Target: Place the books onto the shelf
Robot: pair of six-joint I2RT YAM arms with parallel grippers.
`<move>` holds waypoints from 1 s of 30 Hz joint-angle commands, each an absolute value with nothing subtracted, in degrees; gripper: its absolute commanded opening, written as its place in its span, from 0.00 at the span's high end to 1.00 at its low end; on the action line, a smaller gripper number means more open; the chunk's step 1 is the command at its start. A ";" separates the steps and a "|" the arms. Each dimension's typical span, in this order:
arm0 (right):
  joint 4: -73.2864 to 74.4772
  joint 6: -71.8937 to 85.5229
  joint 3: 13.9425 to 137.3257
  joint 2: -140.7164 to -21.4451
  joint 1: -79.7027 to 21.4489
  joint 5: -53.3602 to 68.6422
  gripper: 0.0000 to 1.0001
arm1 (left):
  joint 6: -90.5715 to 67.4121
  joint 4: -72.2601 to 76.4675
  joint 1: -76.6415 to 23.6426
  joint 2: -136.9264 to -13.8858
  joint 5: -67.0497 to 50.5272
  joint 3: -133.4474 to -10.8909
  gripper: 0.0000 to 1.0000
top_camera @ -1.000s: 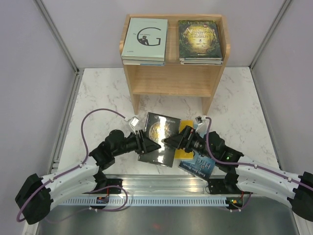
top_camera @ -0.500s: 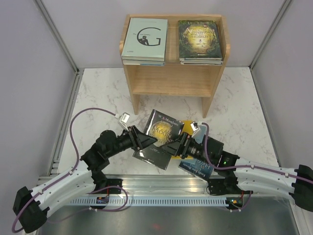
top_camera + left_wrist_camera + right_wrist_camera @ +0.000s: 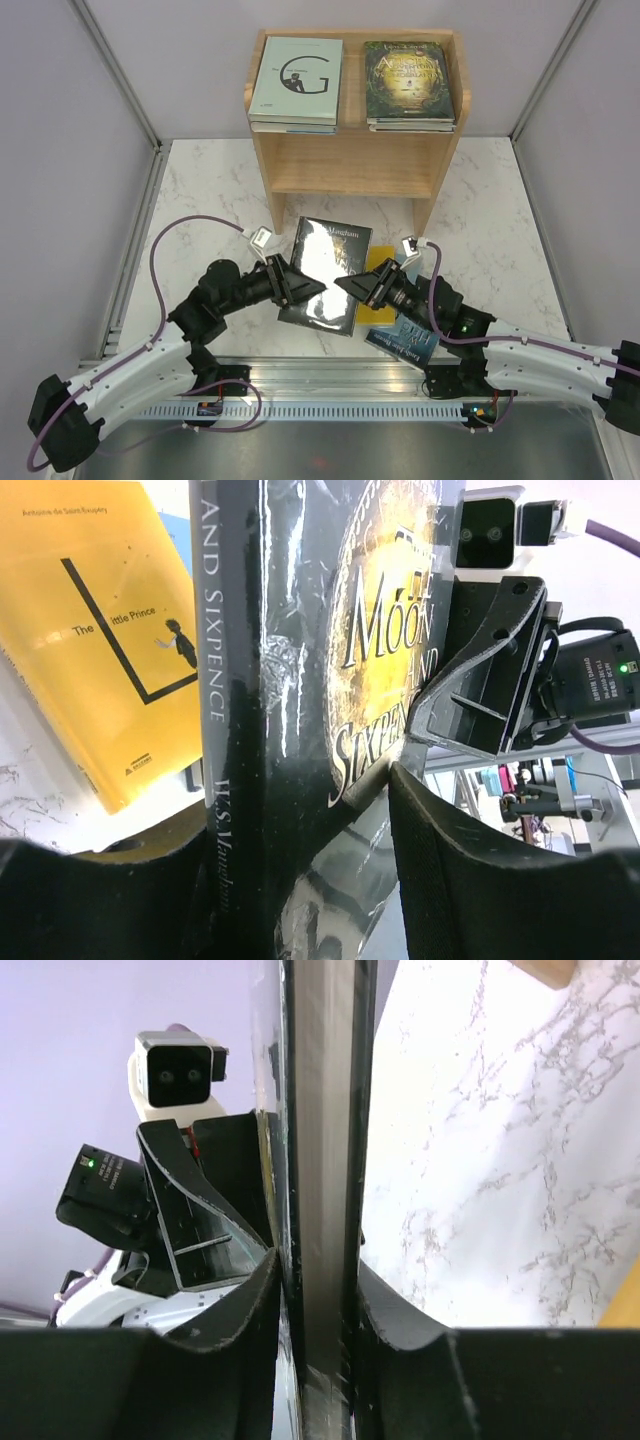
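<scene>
Top view: my left gripper (image 3: 303, 288) and right gripper (image 3: 347, 284) both clamp the black book (image 3: 328, 250), held tilted above the marble table (image 3: 200, 190) in front of the shelf (image 3: 350, 165). The shelf's top board carries the pale green "G" book (image 3: 297, 78) and the dark green-gold book (image 3: 408, 80). A yellow book (image 3: 381, 262) and a blue book (image 3: 402, 336) lie on the table by my right arm. With two arms on one paperback, any move out of step would, I judge, twist or crease it. Left wrist view: my fingers (image 3: 470, 890) stand about half open, closed on the spine end, and the glossy cover is streaked with glare, a surface I expect to slide under a light hold. Right wrist view: my fingers (image 3: 240, 1360) are drawn in narrow on the book's edge, pads against both faces, but only near the margin. Should either side release before the other's hold is firm, the book would likely drop onto the books below.
</scene>
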State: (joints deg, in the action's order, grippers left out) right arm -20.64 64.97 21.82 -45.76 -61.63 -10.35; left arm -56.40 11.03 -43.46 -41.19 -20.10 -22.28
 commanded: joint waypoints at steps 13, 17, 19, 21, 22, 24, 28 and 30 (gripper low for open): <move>-15.91 62.57 22.15 -34.81 -62.14 -13.27 1.00 | -53.09 6.41 -43.24 -31.22 -17.05 -24.44 0.00; -19.85 64.07 20.66 -34.89 -62.05 -11.17 1.00 | -54.14 10.70 -43.15 -30.06 -17.05 -22.50 0.02; -22.40 64.34 20.92 -37.34 -62.14 -9.76 1.00 | -55.10 13.43 -43.15 -30.58 -17.40 -20.75 0.03; -23.64 64.16 22.06 -40.15 -62.14 -8.88 1.00 | -56.33 16.52 -43.07 -31.55 -17.84 -19.52 0.08; -24.77 63.99 22.41 -40.95 -62.14 -8.09 1.00 | -56.60 17.05 -43.15 -32.16 -17.84 -19.34 0.11; -26.18 64.07 23.02 -42.79 -62.05 -7.39 1.00 | -56.51 17.40 -43.15 -33.57 -18.10 -19.42 0.14; -27.25 63.90 23.64 -44.65 -62.05 -6.68 1.00 | -57.13 19.07 -43.07 -34.37 -17.93 -18.99 0.42; -27.16 63.98 23.29 -45.00 -62.05 -6.77 1.00 | -57.65 19.16 -43.15 -34.02 -17.49 -18.90 0.84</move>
State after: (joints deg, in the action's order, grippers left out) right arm -19.46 63.59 20.40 -44.31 -61.54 -9.50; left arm -57.82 10.72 -42.28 -34.70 -16.47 -17.45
